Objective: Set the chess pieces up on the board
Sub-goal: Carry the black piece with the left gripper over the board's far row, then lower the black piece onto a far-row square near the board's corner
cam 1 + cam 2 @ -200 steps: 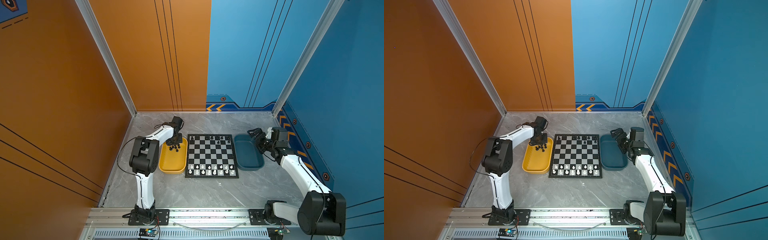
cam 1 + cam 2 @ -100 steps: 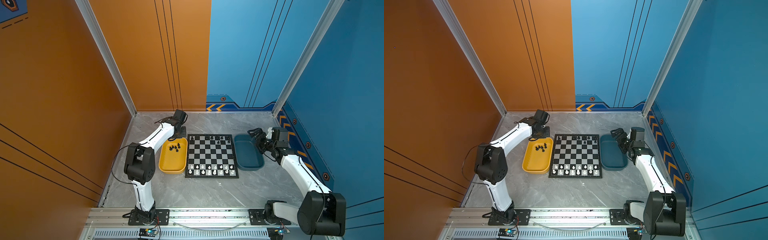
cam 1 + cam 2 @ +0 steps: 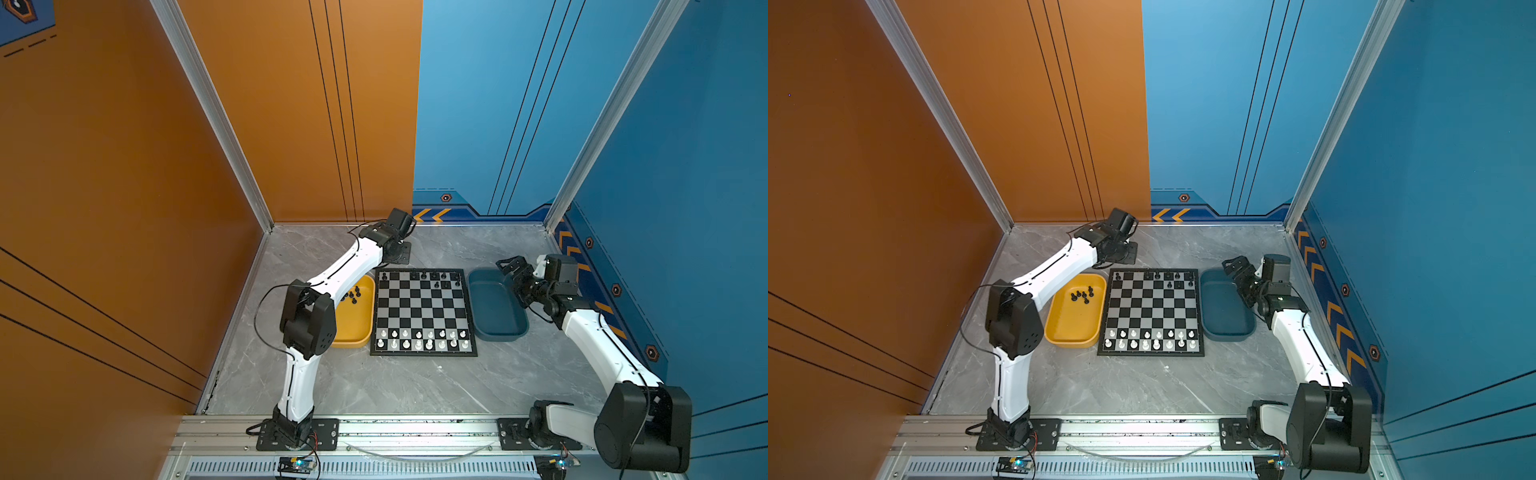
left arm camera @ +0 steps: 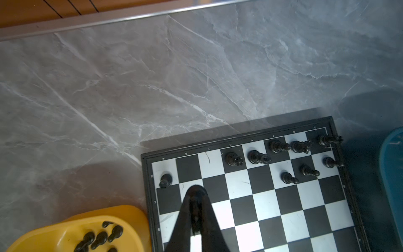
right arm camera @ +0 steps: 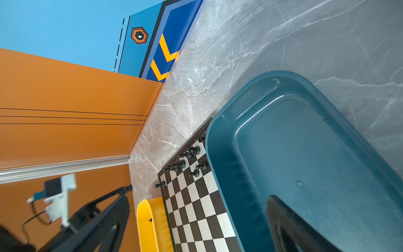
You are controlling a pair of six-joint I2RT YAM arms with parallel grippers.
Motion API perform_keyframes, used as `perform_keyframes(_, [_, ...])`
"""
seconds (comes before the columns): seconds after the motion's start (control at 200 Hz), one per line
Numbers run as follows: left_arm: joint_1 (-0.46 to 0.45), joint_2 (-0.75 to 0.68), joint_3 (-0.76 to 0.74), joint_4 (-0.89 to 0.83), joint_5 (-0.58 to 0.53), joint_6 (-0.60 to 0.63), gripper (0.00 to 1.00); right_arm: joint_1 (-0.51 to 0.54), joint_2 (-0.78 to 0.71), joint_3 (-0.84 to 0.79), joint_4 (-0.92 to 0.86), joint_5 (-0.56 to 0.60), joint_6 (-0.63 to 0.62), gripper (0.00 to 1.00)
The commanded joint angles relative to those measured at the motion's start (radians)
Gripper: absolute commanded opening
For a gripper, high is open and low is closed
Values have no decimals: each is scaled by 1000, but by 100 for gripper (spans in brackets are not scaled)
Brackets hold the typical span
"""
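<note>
Resting leftmost, yellow tray (image 3: 1071, 322): on the grey surface (image 3: 374, 386), just beside the board (image 3: 424, 309) on its left side; a small cluster of chess pieces (image 3: 1084, 294) lies at its far end.
Left hand (image 4: 195, 191): over the board's far left corner, fingers pressed together; something dark sits between the tips, and I cannot tell what it is.
Board: flat on the surface, between the two trays.
Chess pieces on the board: nine, one alone on the far left corner square, the rest gathered toward the far right in the two far rows.
White chessmen (image 3: 424, 338): standing in the two near rows.
Dark blue tray (image 3: 496, 316): just beside the board's right edge.
Right hand (image 3: 508, 266): above that tray's far end, fingers wide apart.
</note>
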Motion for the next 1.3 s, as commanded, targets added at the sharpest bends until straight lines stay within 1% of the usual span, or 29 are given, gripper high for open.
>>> perform_keyframes(0.0, [-4,74,58,-78,-13,19,0,-14,-14,13,-27,-14,-24,100])
perform_keyframes(0.115, [-7,115,69,-79,-16,15,0,-19,-16,9,-27,-15,-24,100])
perform_keyframes(0.375, [-1,150,59,-83,-51,13,0,-22,-4,6,-12,-22,-17,100])
perform_keyframes(0.821, [23,203,84,-84,-43,2,0,-22,-1,9,-9,-23,-15,100])
perform_keyframes(1.296, [25,226,84,-82,-20,-10,0,-22,-4,5,-12,-22,-15,100])
